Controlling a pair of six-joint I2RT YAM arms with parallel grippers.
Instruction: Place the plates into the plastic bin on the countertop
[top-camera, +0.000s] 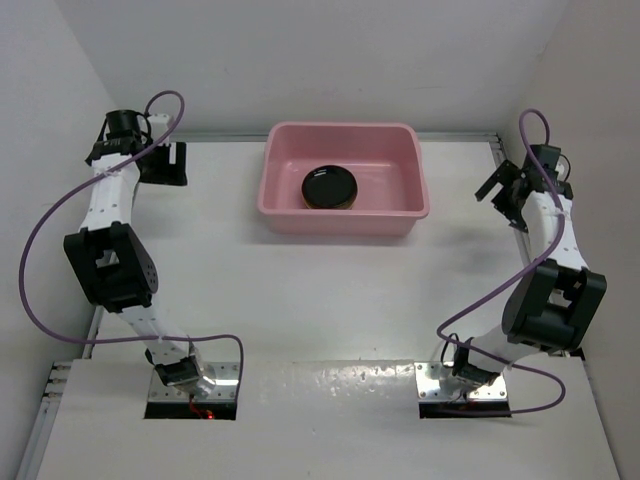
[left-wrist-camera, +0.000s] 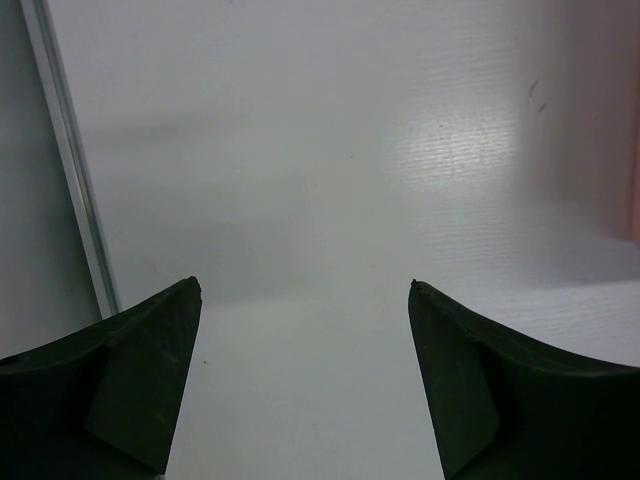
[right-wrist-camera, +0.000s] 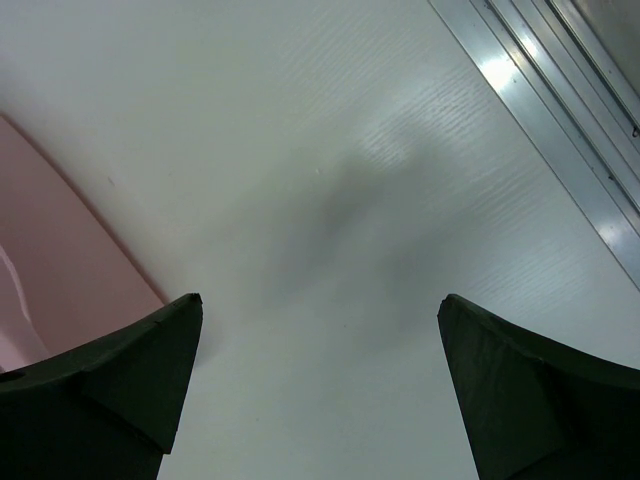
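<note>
The pink plastic bin (top-camera: 410, 165) stands at the back middle of the white countertop (top-camera: 330, 300). Inside it lies a glossy black plate (top-camera: 330, 186); a sliver of amber shows under its near edge, as if it rests on another plate. My left gripper (top-camera: 165, 163) hangs open over the back left corner, well left of the bin. My right gripper (top-camera: 503, 195) is open near the right edge, just right of the bin. The left wrist view shows only bare countertop between the fingers of the left gripper (left-wrist-camera: 305, 285). In the right wrist view the right gripper (right-wrist-camera: 320, 297) is empty too, with the bin's wall (right-wrist-camera: 50, 250) at the left.
White walls close in the countertop at the back and both sides. A thin metal edge strip (left-wrist-camera: 70, 170) runs along the left side and another strip (right-wrist-camera: 560, 110) along the right. Purple cables loop off both arms.
</note>
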